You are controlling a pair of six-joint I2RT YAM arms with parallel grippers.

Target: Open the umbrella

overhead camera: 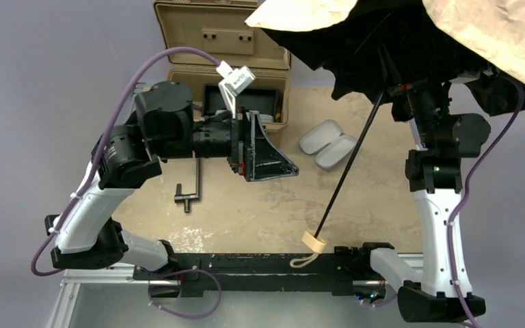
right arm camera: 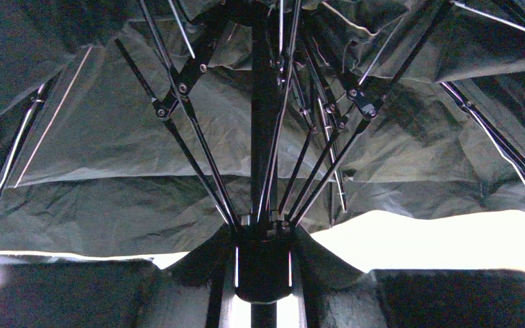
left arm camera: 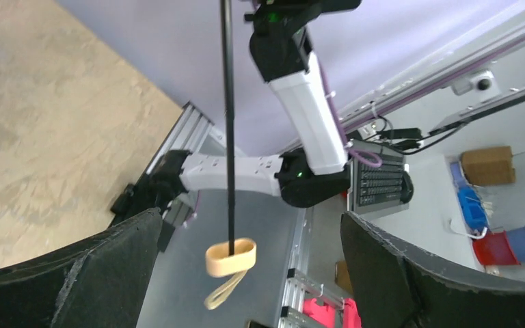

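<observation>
The umbrella [overhead camera: 451, 41] is spread at the upper right, cream-tan outside with a black lining. Its thin shaft [overhead camera: 348, 164] slants down to the small tan handle [overhead camera: 313, 241] and strap, near the table's front edge. My right gripper [overhead camera: 405, 89] sits up under the canopy. In the right wrist view the right gripper [right arm camera: 263, 273] is shut on the black sliding collar [right arm camera: 263, 253] among the ribs. My left gripper [overhead camera: 273, 154] stands open left of the shaft and touches nothing. In the left wrist view the handle [left arm camera: 231, 257] hangs free beyond the wide-apart fingers [left arm camera: 75, 280].
A tan toolbox [overhead camera: 225, 41] stands open at the back with a black tray [overhead camera: 243, 102] in it. A pale grey hard case [overhead camera: 328, 143] lies open beside the shaft. A metal T-shaped tool [overhead camera: 190, 195] lies under the left arm.
</observation>
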